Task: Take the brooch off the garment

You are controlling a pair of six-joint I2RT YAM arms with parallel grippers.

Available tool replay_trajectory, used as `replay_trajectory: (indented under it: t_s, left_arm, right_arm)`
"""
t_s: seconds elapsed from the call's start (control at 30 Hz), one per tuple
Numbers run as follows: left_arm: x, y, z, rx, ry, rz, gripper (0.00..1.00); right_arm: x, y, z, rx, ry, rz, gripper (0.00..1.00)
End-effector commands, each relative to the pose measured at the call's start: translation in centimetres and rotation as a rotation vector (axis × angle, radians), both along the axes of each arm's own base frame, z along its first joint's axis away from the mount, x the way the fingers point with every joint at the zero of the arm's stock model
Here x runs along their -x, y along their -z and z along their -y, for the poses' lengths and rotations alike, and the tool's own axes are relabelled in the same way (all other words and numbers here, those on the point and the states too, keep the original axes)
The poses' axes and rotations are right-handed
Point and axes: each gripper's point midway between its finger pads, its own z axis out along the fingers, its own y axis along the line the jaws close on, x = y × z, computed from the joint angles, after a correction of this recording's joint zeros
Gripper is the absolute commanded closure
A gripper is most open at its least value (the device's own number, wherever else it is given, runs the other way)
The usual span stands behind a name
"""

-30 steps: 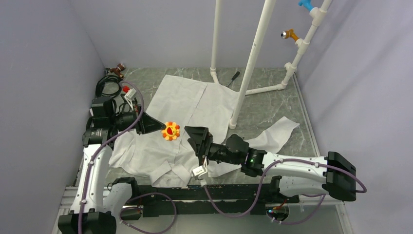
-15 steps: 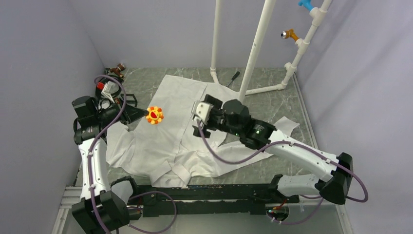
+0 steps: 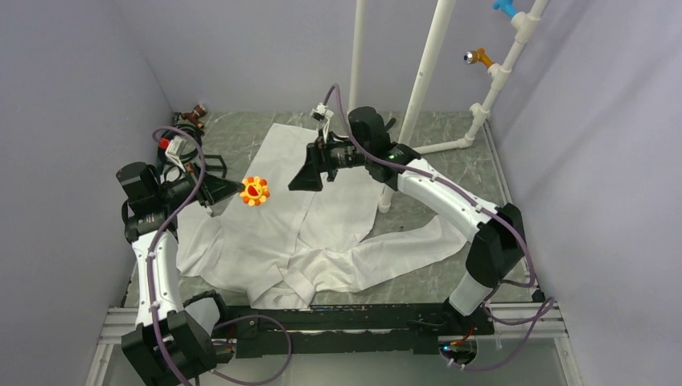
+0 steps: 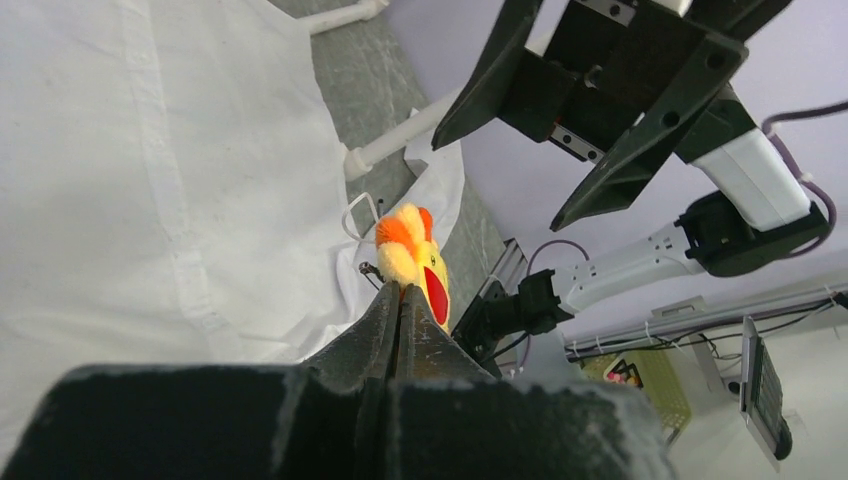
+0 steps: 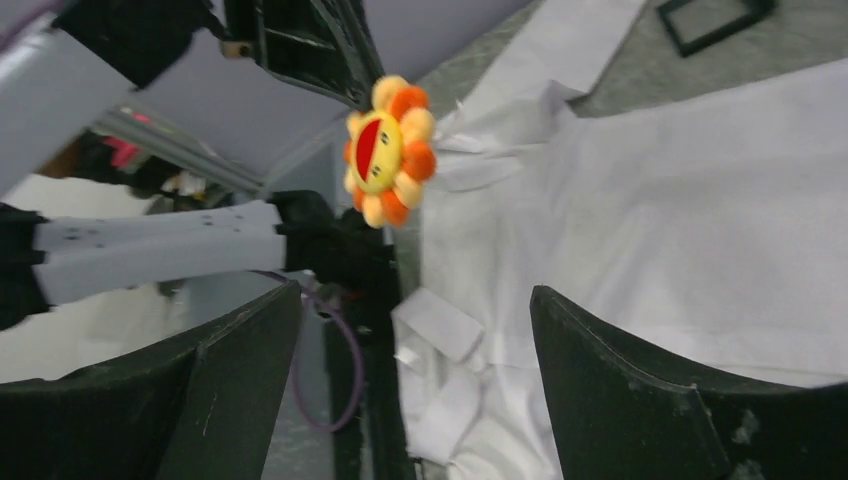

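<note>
L gripper (image 3: 239,189) clenched on brooch (image 3: 256,191), holding it in air above garment (image 3: 281,237), which lies spread on counter (image 3: 450,189). R gripper (image 3: 305,174) released, jaws wide, empty, hovering over garment's upper part, facing brooch.

This is a robotics lab test cell, not anyone's home. Plain lilac-grey walls (image 3: 72,96) box in a marble-patterned tabletop (image 3: 450,173). A left arm (image 3: 153,265) and a right arm (image 3: 446,197), both white, are bolted to a black rail (image 3: 362,318) at the near edge, with purple cables (image 3: 334,100) looped along them. A white plastic pipe rack (image 3: 425,72) with coloured pegs (image 3: 481,56) rises at the back. A white garment (image 3: 281,233) lies spread on the top.
</note>
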Motion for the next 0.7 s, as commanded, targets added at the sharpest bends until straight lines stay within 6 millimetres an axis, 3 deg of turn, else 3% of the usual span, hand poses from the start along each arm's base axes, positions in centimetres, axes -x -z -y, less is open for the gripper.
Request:
replay_trajectory:
  t_s: [0.0, 0.33, 0.67]
  left_arm:
    - [1.7, -1.5, 1.2, -0.003, 0.077, 0.067, 1.00]
    - [2.9, -2.3, 3.2, -0.012, 0.138, 0.096, 1.00]
    - [2.7, -2.2, 3.9, -0.034, 0.159, 0.097, 1.00]
  right_arm:
    - [2.4, -5.8, -2.4, -0.193, -0.134, -0.147, 0.15]
    - [3.9, -3.2, -4.9, -0.164, -0.178, -0.231, 0.21]
    - [4.1, -3.5, -5.2, -0.193, -0.206, -0.244, 0.68]
